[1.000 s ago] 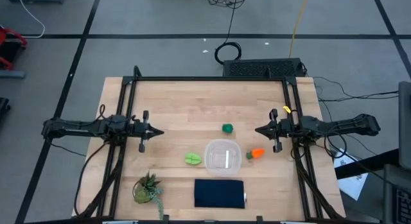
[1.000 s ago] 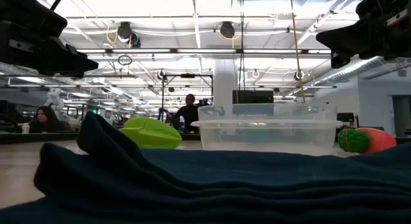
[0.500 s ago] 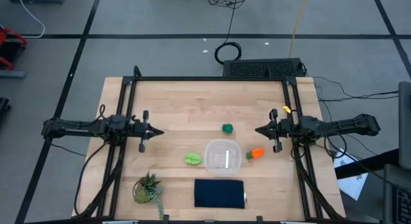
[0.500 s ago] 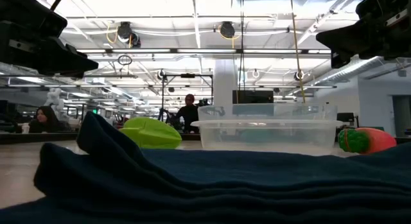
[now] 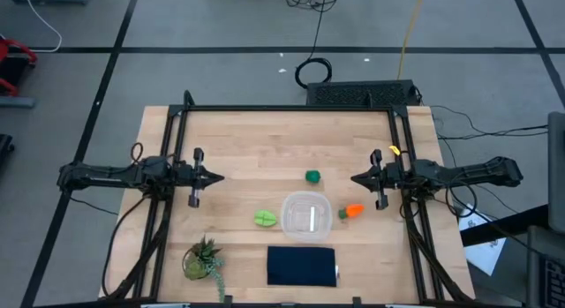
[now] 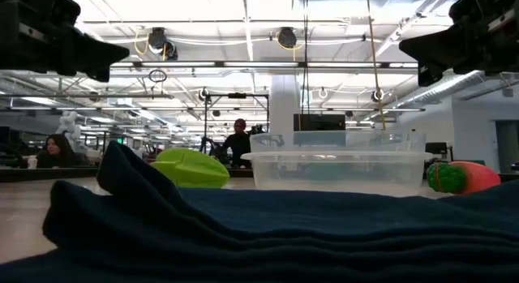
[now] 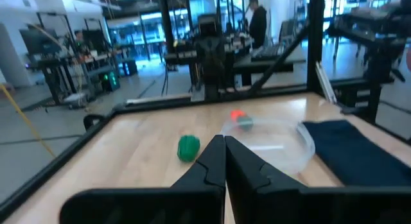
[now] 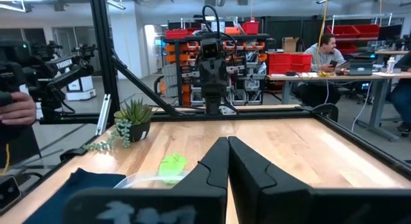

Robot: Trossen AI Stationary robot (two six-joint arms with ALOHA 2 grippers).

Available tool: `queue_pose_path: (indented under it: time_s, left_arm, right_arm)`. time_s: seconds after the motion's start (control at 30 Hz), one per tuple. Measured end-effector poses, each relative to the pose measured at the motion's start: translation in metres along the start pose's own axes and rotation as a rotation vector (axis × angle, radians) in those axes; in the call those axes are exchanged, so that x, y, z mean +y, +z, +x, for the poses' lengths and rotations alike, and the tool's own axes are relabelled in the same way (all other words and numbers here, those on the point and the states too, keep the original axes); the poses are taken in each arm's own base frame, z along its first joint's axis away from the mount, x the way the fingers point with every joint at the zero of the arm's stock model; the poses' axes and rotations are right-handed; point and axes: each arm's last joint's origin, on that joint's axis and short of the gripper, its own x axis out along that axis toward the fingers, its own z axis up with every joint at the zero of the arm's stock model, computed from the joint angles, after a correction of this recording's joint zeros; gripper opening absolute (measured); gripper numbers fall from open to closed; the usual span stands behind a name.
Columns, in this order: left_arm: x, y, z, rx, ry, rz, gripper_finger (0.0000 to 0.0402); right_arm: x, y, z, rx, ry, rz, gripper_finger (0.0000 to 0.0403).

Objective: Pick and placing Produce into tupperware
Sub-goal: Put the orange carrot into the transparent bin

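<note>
Nothing picked yet: container (image 5: 307, 215) sits empty on the worktop (image 5: 265, 140). Left gripper (image 5: 214, 178) jaws pressed together, holding nothing; right gripper (image 5: 357, 179) the same. Carrot (image 5: 351, 211) lies near, just below the right jaws; round green piece (image 5: 312, 176) between both jaws; leafy piece (image 5: 265, 219) well ahead of the left jaws. Next, I judge: right jaws must spread, then drop onto the carrot

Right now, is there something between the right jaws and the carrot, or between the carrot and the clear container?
Nothing visible is in the way. The carrot lies on bare table beside the tupperware, and the right gripper hangs nearby, with open wood between.
</note>
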Motion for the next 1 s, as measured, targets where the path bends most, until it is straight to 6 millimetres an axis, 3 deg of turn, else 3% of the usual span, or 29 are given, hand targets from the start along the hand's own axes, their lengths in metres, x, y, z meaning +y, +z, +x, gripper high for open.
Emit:
queue_pose_path:
  time_s: [0.3, 0.87, 1.0]
  left_arm:
    - [0.0003, 0.0024, 0.0000, -0.025, 0.001, -0.132, 0.0001]
    - [0.0005, 0.0022, 0.0030, -0.020, 0.007, -0.143, 0.0001]
    - [0.0005, 0.0031, 0.0030, -0.030, 0.004, -0.140, 0.0001]
  right_arm:
    - [0.0000, 0.0001, 0.0000, -0.001, 0.000, -0.033, 0.0000]
    - [0.0001, -0.0041, 0.0028, 0.053, 0.000, -0.089, 0.0000]
    - [0.0002, 0.0049, 0.0090, 0.093, -0.016, -0.097, 0.0000]
